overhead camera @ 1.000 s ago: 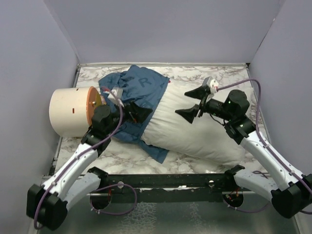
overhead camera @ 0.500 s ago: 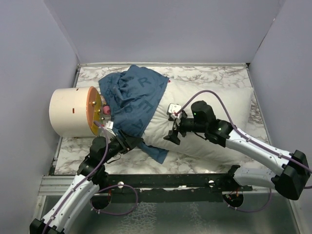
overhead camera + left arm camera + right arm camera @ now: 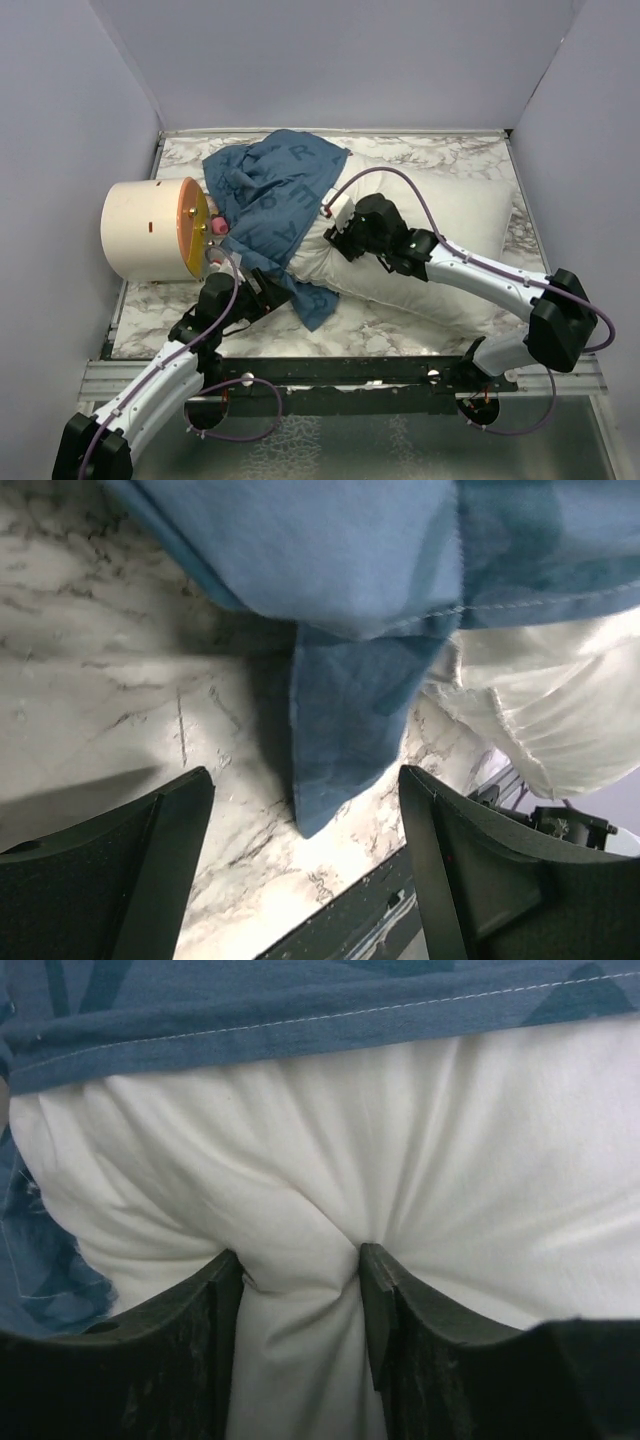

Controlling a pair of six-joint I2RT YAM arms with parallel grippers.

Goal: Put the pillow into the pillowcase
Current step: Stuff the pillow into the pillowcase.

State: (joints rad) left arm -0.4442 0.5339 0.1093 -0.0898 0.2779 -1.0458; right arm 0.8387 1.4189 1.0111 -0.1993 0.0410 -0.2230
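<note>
The pillow [image 3: 470, 212] lies lengthwise across the marble desk [image 3: 420, 152], with its right end bare and its left end covered by the pillowcase [image 3: 275, 190]. The pillowcase is bunched over that left end, its stitched hem crossing the white fabric. One loose blue corner trails onto the desk at the near side. The right hand [image 3: 298, 1260] sits on the pillow just right of the hem, its fingers partly closed and pinching a gathered fold of white fabric between them. The left hand [image 3: 305, 790] is spread wide at the near left, its fingers either side of the trailing blue corner and gripping nothing. A cream cylinder [image 3: 145, 228] lies at the far left, touching the pillowcase.
</note>
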